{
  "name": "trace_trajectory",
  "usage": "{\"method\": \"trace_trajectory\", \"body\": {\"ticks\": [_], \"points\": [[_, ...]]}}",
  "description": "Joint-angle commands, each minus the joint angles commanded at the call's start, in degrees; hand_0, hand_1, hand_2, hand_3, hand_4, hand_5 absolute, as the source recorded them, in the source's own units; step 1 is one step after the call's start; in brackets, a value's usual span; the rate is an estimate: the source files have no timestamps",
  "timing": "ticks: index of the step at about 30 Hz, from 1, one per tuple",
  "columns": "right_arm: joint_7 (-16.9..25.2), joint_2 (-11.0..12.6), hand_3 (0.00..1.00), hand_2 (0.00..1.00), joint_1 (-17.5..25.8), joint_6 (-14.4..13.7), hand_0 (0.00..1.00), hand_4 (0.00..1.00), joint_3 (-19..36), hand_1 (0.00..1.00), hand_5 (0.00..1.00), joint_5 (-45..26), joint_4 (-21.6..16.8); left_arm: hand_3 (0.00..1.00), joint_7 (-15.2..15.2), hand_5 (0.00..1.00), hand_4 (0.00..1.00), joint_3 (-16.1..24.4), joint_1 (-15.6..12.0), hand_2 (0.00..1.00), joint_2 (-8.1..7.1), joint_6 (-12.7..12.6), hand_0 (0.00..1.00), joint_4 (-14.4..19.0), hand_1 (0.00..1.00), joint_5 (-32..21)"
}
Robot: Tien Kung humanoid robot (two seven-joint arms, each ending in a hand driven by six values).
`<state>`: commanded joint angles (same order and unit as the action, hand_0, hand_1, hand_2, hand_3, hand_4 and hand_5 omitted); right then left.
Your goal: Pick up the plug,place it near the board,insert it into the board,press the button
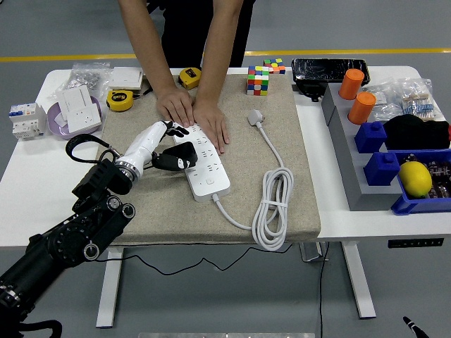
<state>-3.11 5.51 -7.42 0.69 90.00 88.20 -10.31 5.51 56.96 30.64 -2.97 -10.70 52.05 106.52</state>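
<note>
The white power strip (206,169) lies slantwise on the beige mat (239,211). A black plug (175,159) sits against the strip's left side near its far end. My left hand (163,148) reaches in low from the left, fingers curled on the plug. A person at the far side presses one hand (175,107) on the mat and the other hand (213,128) on the strip's far end. The strip's own white cable (272,204) coils on the right and ends in a grey-white plug (255,117). My right hand is out of view.
A Rubik's cube (258,79) stands at the mat's far edge. Two yellow tape measures (120,100) and a purple bowl with a white socket (75,113) lie at the back left. On the right, a grey rack (345,158) holds orange cylinders, with blue bins and a lemon (416,178) beside it.
</note>
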Motion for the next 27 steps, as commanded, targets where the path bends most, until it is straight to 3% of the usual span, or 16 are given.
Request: {"method": "trace_trajectory", "body": {"ticks": [5, 6, 11, 12, 17, 18, 23, 24, 27], "points": [[-0.01, 0.0, 0.767, 0.737, 0.01, 0.02, 0.819, 0.998, 0.04, 0.738, 0.946, 0.1, 0.0, 0.61, 0.72, 0.125, 0.998, -0.21, 0.39, 0.598, 0.44, 0.12, 0.709, -0.83, 0.71, 3.36], [-0.01, 0.0, 0.767, 0.736, 0.02, 0.02, 0.819, 0.998, 0.05, 0.738, 0.946, 0.11, 0.0, 0.626, 0.89, 0.191, 0.998, -0.28, 0.47, 0.62, 0.49, 0.22, 0.732, -1.0, 0.73, 3.9], [-0.02, 0.02, 0.767, 0.736, 0.03, 0.02, 0.819, 0.998, 0.13, 0.738, 0.946, 0.25, 0.0, 0.626, 1.34, 0.191, 0.998, -0.51, 0.78, 0.62, 0.76, 0.34, 0.732, -1.61, 0.73, 6.34], [-0.03, 0.02, 0.768, 0.736, 0.05, 0.03, 0.819, 0.998, 0.14, 0.738, 0.947, 0.27, 0.0, 0.667, 1.57, 0.376, 0.998, -0.48, 0.83, 0.656, 0.79, 0.44, 0.741, -1.7, 0.733, 7.31], [-0.01, 0.05, 0.768, 0.736, 0.1, 0.03, 0.819, 0.998, 0.14, 0.738, 0.947, 0.35, 0.0, 0.667, 2.47, 0.376, 0.998, -0.35, 0.87, 0.656, 0.77, 0.52, 0.741, -1.88, 0.733, 12.27], [-0.01, 0.07, 0.768, 0.736, 0.1, 0.04, 0.819, 0.998, 0.13, 0.738, 0.947, 0.37, 0.0, 0.649, 2.44, 0.438, 0.998, -0.36, 0.86, 0.618, 0.75, 0.44, 0.714, -1.88, 0.683, 12.48], [0.02, 0.07, 0.768, 0.736, 0.11, -0.02, 0.819, 0.998, 0.06, 0.738, 0.947, 0.34, 0.0, 0.649, 2.53, 0.438, 0.998, -0.32, 0.89, 0.618, 0.73, 0.04, 0.714, -2.02, 0.683, 13.53], [0.03, 0.08, 0.767, 0.736, 0.11, -0.03, 0.819, 0.998, 0.05, 0.738, 0.948, 0.32, 0.0, 0.588, 2.57, 0.433, 0.839, -0.32, 0.89, 0.559, 0.72, -0.01, 0.618, -2.03, 0.602, 13.65], [0.12, 0.12, 0.767, 0.736, 0.11, -0.1, 0.819, 0.998, -0.03, 0.738, 0.948, 0.22, 0.0, 0.588, 2.99, 0.433, 0.839, -0.36, 0.89, 0.559, 0.69, 0.2, 0.618, -2.21, 0.602, 14.58]]}}
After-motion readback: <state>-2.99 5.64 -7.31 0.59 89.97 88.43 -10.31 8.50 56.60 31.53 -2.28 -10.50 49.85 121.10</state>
